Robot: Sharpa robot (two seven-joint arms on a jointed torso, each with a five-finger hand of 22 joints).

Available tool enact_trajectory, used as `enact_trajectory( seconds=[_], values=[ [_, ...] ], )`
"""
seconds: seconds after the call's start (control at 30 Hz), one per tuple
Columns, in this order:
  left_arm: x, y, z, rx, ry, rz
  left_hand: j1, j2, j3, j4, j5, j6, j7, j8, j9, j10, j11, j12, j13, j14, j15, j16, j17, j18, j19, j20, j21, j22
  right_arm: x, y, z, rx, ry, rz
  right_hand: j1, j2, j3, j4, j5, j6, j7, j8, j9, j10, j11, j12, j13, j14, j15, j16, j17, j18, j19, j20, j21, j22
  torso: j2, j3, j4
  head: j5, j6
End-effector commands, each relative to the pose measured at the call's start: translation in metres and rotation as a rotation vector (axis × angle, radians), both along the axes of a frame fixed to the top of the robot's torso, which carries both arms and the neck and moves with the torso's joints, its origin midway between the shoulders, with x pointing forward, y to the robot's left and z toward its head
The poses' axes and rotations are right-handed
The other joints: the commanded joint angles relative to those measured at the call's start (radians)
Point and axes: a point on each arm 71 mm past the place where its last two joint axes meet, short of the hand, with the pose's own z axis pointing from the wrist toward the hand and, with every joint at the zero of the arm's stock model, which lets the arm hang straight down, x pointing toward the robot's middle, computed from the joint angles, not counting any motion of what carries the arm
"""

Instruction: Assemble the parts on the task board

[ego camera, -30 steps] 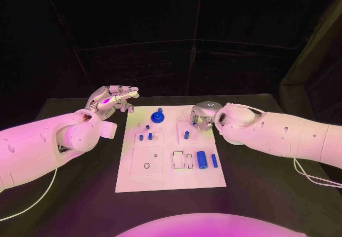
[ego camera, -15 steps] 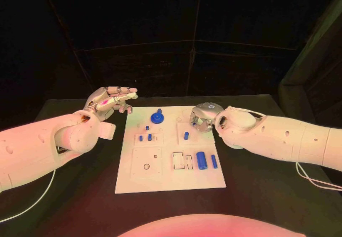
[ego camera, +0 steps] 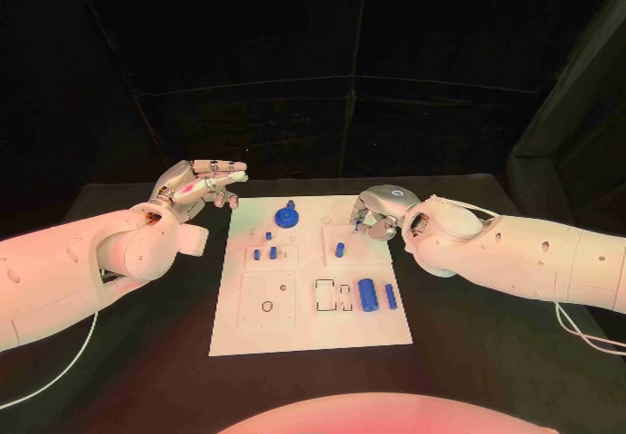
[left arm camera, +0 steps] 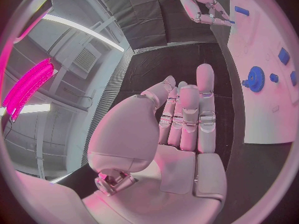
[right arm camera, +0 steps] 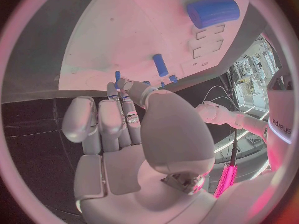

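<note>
The white task board [ego camera: 310, 321] lies mid-table. On it I see a blue gear [ego camera: 287, 216] at the far end, small blue pegs [ego camera: 265, 253], one peg [ego camera: 339, 250] in the right block, and a thick blue cylinder [ego camera: 369, 294] beside a thin one [ego camera: 390, 295]. My right hand [ego camera: 374, 212] hovers over the board's far right part, thumb pressed to a fingertip, pinching a small blue peg [right arm camera: 117, 75]. Off the board's far left corner, my left hand [ego camera: 200, 184] is raised with some fingers [left arm camera: 189, 115] straight and others bent, holding nothing.
Rectangular slots [ego camera: 329, 295] and a round hole [ego camera: 268, 306] mark the board's near half. Black table [ego camera: 144, 344] surrounds the board on all sides, and a dark curtain hangs behind it.
My left hand has drawn a little away from the board's corner. My right hand has stayed over the far right of the board, shifting only slightly.
</note>
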Motion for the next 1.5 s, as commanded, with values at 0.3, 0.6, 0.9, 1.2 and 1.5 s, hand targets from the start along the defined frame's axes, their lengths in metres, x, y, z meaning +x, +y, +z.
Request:
enact_trajectory(
  seconds=[0.3,0.6,0.9,1.2,1.5],
  values=[
    [0.000,0.001,0.002,-0.003,-0.004,0.007,0.010,-0.001,0.000,-0.006,0.003,0.005,-0.003,0.006,0.001,0.004,-0.002,0.006,0.001,-0.006,0.001,-0.002,-0.003,0.013,-0.003,-0.002,-0.005,-0.001,-0.019,0.023,0.033,0.229,-0.033,0.074,0.005,-0.007,0.012,-0.003,0.009,-0.003,0.005,-0.007,-0.002,0.025,-0.017,-0.002,0.004,0.024,0.000,0.008,0.000,-0.014,-0.001,0.002,0.008,0.004,0.002,-0.0015,0.0021,0.021,-0.002],
    [0.000,-0.003,0.002,-0.006,-0.004,-0.002,0.010,-0.002,0.000,-0.006,0.003,0.005,-0.002,0.007,0.001,0.004,-0.001,0.007,0.001,-0.006,0.001,-0.002,-0.004,0.013,-0.003,-0.003,-0.005,-0.001,-0.029,0.056,0.038,0.255,-0.006,0.166,0.003,-0.008,0.012,-0.003,0.008,-0.003,0.006,-0.008,-0.002,0.025,-0.016,-0.002,0.004,0.024,0.000,0.009,0.000,-0.014,-0.001,0.003,0.009,0.005,0.002,-0.0013,0.0022,0.044,-0.007],
    [0.000,-0.011,0.002,-0.012,-0.001,-0.021,0.010,-0.003,-0.001,-0.006,0.003,0.004,-0.002,0.007,0.001,0.004,-0.001,0.007,0.001,-0.004,0.001,0.001,0.003,0.013,-0.003,-0.003,-0.005,-0.001,-0.036,0.102,0.028,0.174,-0.008,0.297,0.002,-0.008,0.013,-0.004,0.006,-0.005,0.007,-0.009,-0.003,0.023,-0.016,-0.004,0.004,0.024,0.001,0.010,0.000,-0.014,-0.001,0.003,0.011,0.008,0.003,0.0004,0.0004,0.106,-0.023],
    [0.001,-0.011,0.002,-0.012,-0.001,-0.022,0.008,-0.004,-0.003,-0.006,0.003,0.002,-0.002,0.008,0.001,0.002,-0.001,0.008,0.001,-0.004,0.001,0.001,0.001,0.013,-0.001,-0.003,-0.004,-0.001,-0.050,0.130,0.000,0.093,0.037,0.353,0.002,-0.009,0.013,-0.005,0.003,-0.004,0.006,-0.009,-0.003,0.023,-0.016,-0.005,0.004,0.024,0.001,0.010,-0.002,-0.014,-0.002,0.004,0.011,0.008,0.002,0.0008,-0.0003,0.141,-0.039],
    [0.001,-0.015,0.002,-0.016,0.001,-0.034,0.007,-0.005,-0.004,-0.006,0.003,0.001,-0.001,0.008,0.001,0.001,0.000,0.009,0.001,-0.007,0.001,-0.003,-0.008,0.012,-0.001,-0.003,-0.004,-0.002,-0.059,0.144,-0.015,0.070,0.075,0.378,0.001,-0.010,0.012,-0.007,-0.007,-0.003,0.007,-0.010,-0.003,0.024,-0.016,-0.005,0.005,0.023,0.002,0.011,-0.003,-0.014,-0.003,0.004,0.013,0.009,0.002,-0.0012,0.0051,0.146,-0.044]
  ],
)
